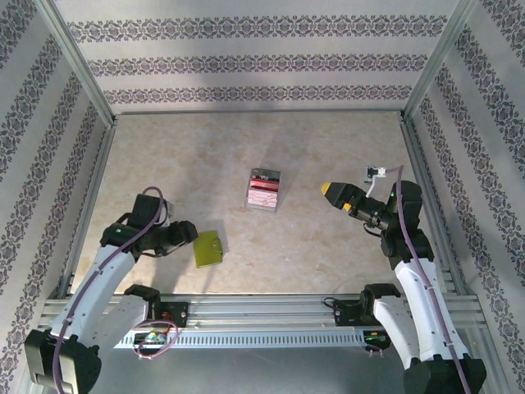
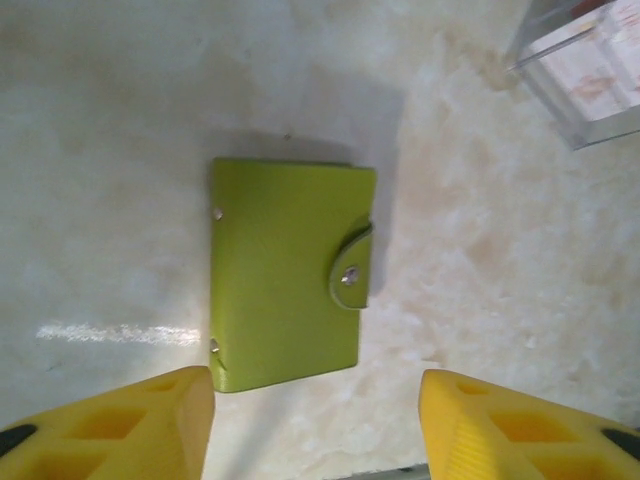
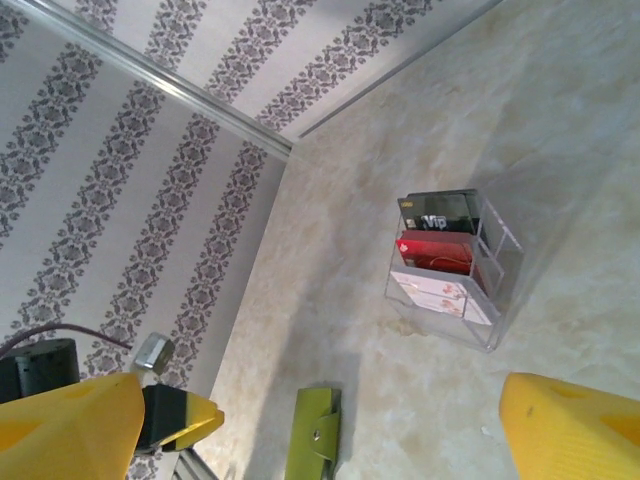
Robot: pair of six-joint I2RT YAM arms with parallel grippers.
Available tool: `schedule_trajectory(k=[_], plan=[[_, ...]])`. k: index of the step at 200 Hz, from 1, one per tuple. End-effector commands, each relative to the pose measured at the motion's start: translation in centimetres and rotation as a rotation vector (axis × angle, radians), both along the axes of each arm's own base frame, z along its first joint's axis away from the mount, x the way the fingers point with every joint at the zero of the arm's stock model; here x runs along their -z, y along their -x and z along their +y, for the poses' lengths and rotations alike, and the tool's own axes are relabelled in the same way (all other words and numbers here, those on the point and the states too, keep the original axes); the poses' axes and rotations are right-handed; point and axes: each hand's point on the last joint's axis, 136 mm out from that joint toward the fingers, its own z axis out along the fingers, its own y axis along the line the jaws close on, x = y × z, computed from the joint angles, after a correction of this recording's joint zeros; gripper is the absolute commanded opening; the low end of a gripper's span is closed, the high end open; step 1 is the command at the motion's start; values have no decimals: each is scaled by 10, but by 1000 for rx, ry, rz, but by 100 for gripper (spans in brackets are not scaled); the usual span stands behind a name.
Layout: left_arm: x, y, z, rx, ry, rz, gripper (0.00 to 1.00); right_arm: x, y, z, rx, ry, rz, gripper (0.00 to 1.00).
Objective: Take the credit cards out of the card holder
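The card holder (image 1: 208, 248) is an olive-green wallet lying flat on the table, folded shut, its snap flap (image 2: 350, 270) fastened. The credit cards are in plain view. My left gripper (image 1: 187, 234) hovers just left of the holder. In the left wrist view its yellow fingers (image 2: 120, 425) stand apart on either side of the holder's near edge (image 2: 285, 378) without touching it, so the left gripper (image 2: 315, 430) is open and empty. My right gripper (image 1: 332, 191) is raised at the right, open, pointing left, far from the card holder (image 3: 305, 455).
A clear plastic tray (image 1: 264, 190) stands at the table's middle, holding a black, a red and a white card (image 3: 440, 295). Patterned walls close in the table on three sides. A small white part (image 1: 377, 173) is fixed to my right gripper.
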Motion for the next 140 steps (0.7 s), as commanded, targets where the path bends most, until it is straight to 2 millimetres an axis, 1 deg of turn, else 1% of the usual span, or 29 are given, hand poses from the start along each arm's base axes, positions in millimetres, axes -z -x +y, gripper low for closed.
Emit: schedule_trajectory(k=[1,17,38,59,79,106,140], plan=[[30,4,9,-77,-96,53,53,-2,-1,4,-13,18,-32,92],[46,5,9,-89,-113,50,50,-2,-3,6,-16,26,-41,92],[58,3,-3,-62,-51,30,47,1,-4,7,-19,40,-48,92],[62,-1,-17,-24,18,11,44,3,-5,8,-26,55,-53,92],[65,-5,-23,-10,45,-4,43,7,-6,9,-26,63,-48,92],[73,-7,-23,-2,33,17,40,10,-7,11,-25,69,-49,92],[82,-9,-19,10,-14,47,37,11,-7,11,-25,77,-51,92]])
